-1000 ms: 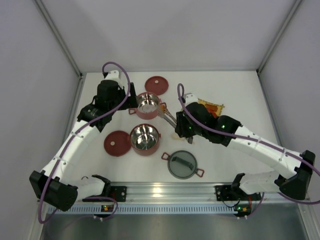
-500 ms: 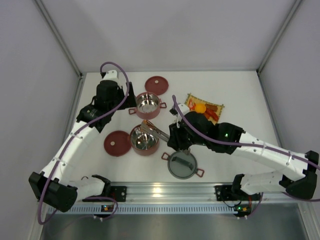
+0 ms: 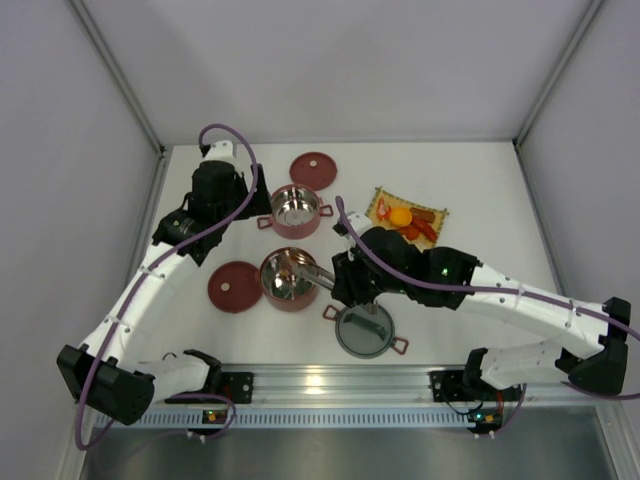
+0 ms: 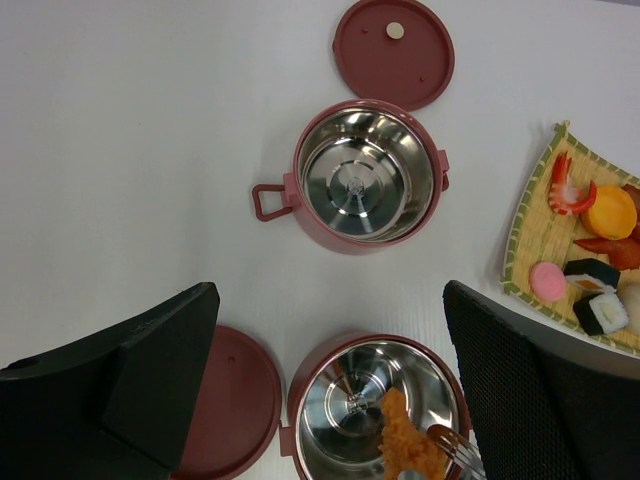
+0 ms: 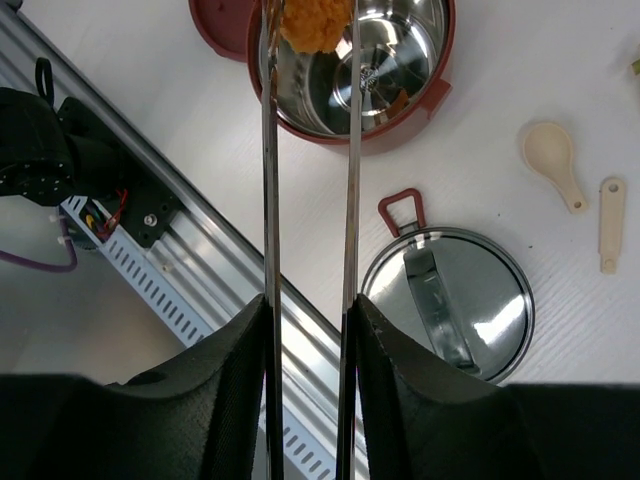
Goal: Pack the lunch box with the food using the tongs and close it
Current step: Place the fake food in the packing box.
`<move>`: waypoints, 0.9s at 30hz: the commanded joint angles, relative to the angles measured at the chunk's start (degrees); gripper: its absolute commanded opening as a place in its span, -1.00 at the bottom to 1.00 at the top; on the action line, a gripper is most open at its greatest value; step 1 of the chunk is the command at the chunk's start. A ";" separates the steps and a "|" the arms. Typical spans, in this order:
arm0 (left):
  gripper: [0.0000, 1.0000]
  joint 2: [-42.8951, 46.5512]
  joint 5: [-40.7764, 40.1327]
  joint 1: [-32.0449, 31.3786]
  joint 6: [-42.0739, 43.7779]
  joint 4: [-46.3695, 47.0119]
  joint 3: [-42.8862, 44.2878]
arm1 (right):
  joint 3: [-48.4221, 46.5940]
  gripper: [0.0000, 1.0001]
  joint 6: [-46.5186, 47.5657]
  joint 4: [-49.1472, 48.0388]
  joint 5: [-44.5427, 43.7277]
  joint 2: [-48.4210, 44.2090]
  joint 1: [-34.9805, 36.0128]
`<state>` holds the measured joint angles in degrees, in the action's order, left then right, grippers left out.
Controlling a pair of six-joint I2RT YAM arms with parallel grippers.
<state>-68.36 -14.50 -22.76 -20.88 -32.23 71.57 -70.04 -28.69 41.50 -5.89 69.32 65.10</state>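
Right gripper (image 5: 308, 302) is clamped on the tongs (image 5: 351, 150), squeezing the two thin arms from both sides. The tips pinch an orange breaded piece (image 5: 313, 22) right over the near bowl (image 5: 400, 40) of the lunch box. I can't tell whether the piece touches the steel bottom or hangs just above it.

Left gripper (image 4: 331, 290) has its fingers wide apart and holds nothing. It hangs over the bench to the left of the far bowl. The far bowl (image 4: 365, 175) is bare steel inside, with one flat red lid (image 4: 393, 52) just behind it. The other red lid (image 4: 240, 400) lies beside the near bowl on its left.

The rest of the food sits on the yellow mat (image 4: 535, 230) off to the right: a shrimp (image 4: 570, 190), a round orange piece (image 4: 610, 212), a pink disc (image 4: 547, 280) and some sushi (image 4: 600, 312). The grey domed lid (image 5: 450, 300) lies on the bench near the front rail, handle up, with a cream spoon (image 5: 550, 152) a little beyond it.
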 commanded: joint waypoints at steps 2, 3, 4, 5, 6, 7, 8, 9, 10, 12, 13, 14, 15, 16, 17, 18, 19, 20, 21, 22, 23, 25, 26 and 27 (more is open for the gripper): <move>0.98 1.56 -0.70 -0.18 0.14 -0.47 0.32 | -0.62 -0.24 -0.49 -1.33 0.44 -0.15 1.61; 0.98 1.56 -0.62 -0.09 0.06 -0.38 0.32 | -0.71 -0.20 -0.41 -1.42 0.44 -0.15 1.70; 0.98 1.56 -0.62 -0.09 0.05 -0.47 0.24 | -0.71 -0.16 -0.49 -1.24 0.44 -0.06 1.61; 0.98 1.47 -0.53 -0.17 0.05 -0.47 0.24 | -0.80 -0.14 -0.41 -1.42 0.44 -0.24 1.70; 0.98 1.56 -0.61 -0.18 0.05 -0.47 0.24 | -0.80 -0.13 -0.32 -1.33 0.35 -0.24 1.70; 0.98 1.65 -0.62 -0.18 0.05 -0.47 0.24 | -0.89 -0.13 -0.40 -1.42 0.35 -0.24 1.70; 0.98 1.65 -0.62 -0.18 0.05 -0.47 0.24 | -0.97 -0.13 -0.40 -1.24 0.18 -0.15 1.70; 0.98 1.65 -0.79 -0.18 0.05 -0.47 0.32 | -1.06 -0.13 -0.40 -1.24 0.09 -0.15 1.70; 0.98 1.65 -0.70 -0.18 0.05 -0.47 0.15 | -1.06 -0.13 -0.58 -1.15 -0.52 -0.24 1.70; 0.98 1.65 -0.62 -0.09 0.14 -0.47 0.15 | -1.41 -0.13 -0.67 -0.89 -1.40 -0.41 1.70; 0.98 1.65 -0.62 -0.17 0.06 -0.38 0.15 | -1.68 -0.12 -0.84 -0.54 -3.41 -0.50 1.61; 0.98 1.65 -0.62 -0.18 0.05 -0.47 0.15 | -2.03 -0.11 -1.02 0.68 -4.90 -0.59 1.61; 0.98 1.65 -0.62 -0.18 0.05 -0.47 0.15 | -3.07 -0.11 -1.11 1.48 -6.49 -0.68 1.70; 0.98 1.65 -0.62 -0.18 0.05 -0.38 0.15 | -3.43 -0.09 -1.19 2.18 -9.63 -1.11 1.61; 0.98 1.74 -0.62 -0.18 0.05 -0.38 0.15 | -4.13 -0.08 -1.46 3.49 -11.15 -1.38 1.35; 0.98 1.74 -0.53 -0.18 0.14 -0.29 0.15 | -4.40 -0.08 -1.55 4.03 -12.29 -1.64 0.91; 0.98 1.74 -0.44 -0.18 0.06 -0.20 0.15 | -4.40 -0.08 -1.63 4.47 -14.13 -2.25 0.47; 0.98 1.65 -0.27 -0.18 0.05 -0.12 0.15 | -4.40 -0.07 -1.72 4.65 -14.67 -2.61 -0.84; 0.98 1.65 -0.18 -0.18 0.05 -0.12 0.15 | -4.32 -0.08 -1.81 5.43 -15.20 -2.78 -1.64; 0.98 1.65 0.00 -0.09 0.05 -0.12 0.06 | -4.23 -0.07 -1.72 5.79 -16.51 -3.22 -2.51; 0.98 1.65 0.00 -0.17 0.05 -0.12 0.06 | -4.05 -0.07 -1.46 6.05 -16.96 -3.40 -4.44; 0.98 1.74 0.09 -0.18 -0.03 -0.03 -0.03 | -3.18 -0.08 -1.37 6.14 -18.10 -4.01 -6.56; 0.98 1.74 0.09 -0.18 -0.03 -0.03 -0.11 | -2.22 -0.08 -1.02 6.05 -18.28 -4.19 -9.35; 0.98 1.65 0.18 -0.18 0.05 -0.11 -0.12 | -1.68 -0.09 -0.93 5.79 -18.45 -4.28 -10.77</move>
<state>-68.36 -14.41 -22.76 -20.88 -32.23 71.57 -71.29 -29.65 45.74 -19.81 67.22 58.61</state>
